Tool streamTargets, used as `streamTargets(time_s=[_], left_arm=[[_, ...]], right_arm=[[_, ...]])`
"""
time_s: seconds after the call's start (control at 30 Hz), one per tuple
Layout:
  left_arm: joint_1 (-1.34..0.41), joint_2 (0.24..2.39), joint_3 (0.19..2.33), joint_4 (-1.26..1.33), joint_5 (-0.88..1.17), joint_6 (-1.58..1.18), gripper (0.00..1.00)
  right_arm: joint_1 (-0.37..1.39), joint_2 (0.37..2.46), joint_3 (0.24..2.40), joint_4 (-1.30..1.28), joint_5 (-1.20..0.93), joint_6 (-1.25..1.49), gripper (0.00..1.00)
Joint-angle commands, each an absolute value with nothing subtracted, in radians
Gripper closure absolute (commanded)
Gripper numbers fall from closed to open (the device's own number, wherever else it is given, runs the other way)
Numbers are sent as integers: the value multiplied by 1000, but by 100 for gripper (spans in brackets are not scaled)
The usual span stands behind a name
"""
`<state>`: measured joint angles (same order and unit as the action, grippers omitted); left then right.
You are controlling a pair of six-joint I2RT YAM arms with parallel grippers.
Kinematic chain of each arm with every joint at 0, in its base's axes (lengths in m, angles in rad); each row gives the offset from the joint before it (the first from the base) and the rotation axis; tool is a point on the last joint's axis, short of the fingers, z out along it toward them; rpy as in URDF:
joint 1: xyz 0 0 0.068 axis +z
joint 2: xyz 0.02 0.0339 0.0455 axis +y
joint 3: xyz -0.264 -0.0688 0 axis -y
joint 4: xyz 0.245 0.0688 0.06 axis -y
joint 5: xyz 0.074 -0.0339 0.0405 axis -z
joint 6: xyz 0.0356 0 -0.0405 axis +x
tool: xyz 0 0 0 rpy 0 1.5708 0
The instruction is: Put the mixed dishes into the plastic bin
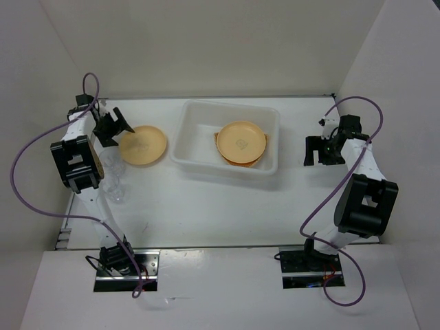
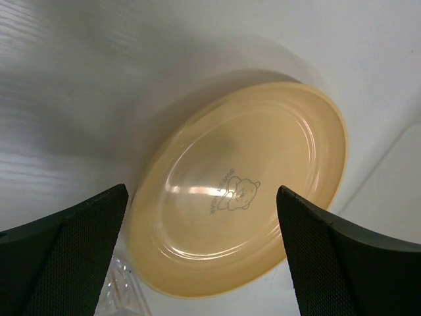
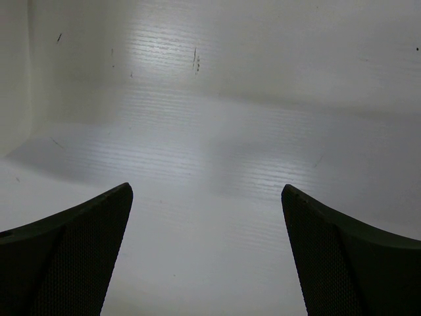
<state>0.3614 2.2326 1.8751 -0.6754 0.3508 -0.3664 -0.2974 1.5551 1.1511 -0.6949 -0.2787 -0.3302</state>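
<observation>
Left gripper [image 2: 202,197] gapes wide, empty, over a plate [image 1: 143,145]; right gripper [image 3: 206,191] likewise, but over bare table. Clear cup [image 1: 117,188] half hidden beneath left arm.

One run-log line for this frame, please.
left gripper: open, facing loose plate | right gripper: open, over bare table right of bin | binned plates: inside bin | clear cups: on table

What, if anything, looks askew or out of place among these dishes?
Nothing looks spilled or broken. In the plastic bin, the top plate sits slightly off-centre on the one beneath. Another plate and a clear cup lie outside the bin, beside the left arm.
</observation>
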Motion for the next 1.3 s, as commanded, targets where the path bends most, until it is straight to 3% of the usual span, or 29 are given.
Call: streamTargets(time_s=[0.0, 0.23, 0.4, 0.47, 0.53, 0.63, 0.67, 0.93, 1.0, 1.07, 1.13, 1.27], left_arm=[[365, 2275, 1867, -661, 459, -348, 0], [365, 2275, 1813, -629, 550, -348, 1], [365, 2293, 1802, -595, 652, -357, 19], [365, 2293, 1783, -595, 678, -357, 44], [365, 2293, 1782, -586, 678, -367, 61], [365, 2293, 1772, -586, 689, -367, 95], [365, 2280, 1763, -586, 689, -367, 100], [356, 2164, 1756, -474, 689, -476, 100], [347, 2189, 1811, -523, 661, -451, 59], [327, 2203, 1824, -552, 620, -419, 35], [301, 2203, 1824, -552, 586, -419, 23], [282, 2227, 1781, -552, 575, -397, 20]], right_arm=[[-298, 1538, 1166, -681, -311, -324, 2], [-298, 1539, 1175, -690, -321, -324, 2], [-298, 1539, 1175, -690, -321, -313, 2], [-298, 1539, 1175, -690, -321, -313, 2], [-298, 1539, 1175, -690, -321, -304, 2], [-298, 1539, 1175, -681, -321, -304, 2], [-298, 1539, 1175, -681, -321, -295, 2], [-298, 1548, 1166, -681, -342, -285, 2], [-298, 1548, 1157, -681, -351, -285, 2], [-298, 1548, 1157, -681, -351, -285, 2], [-298, 1548, 1148, -681, -351, -285, 2], [-298, 1548, 1147, -681, -351, -285, 2]])
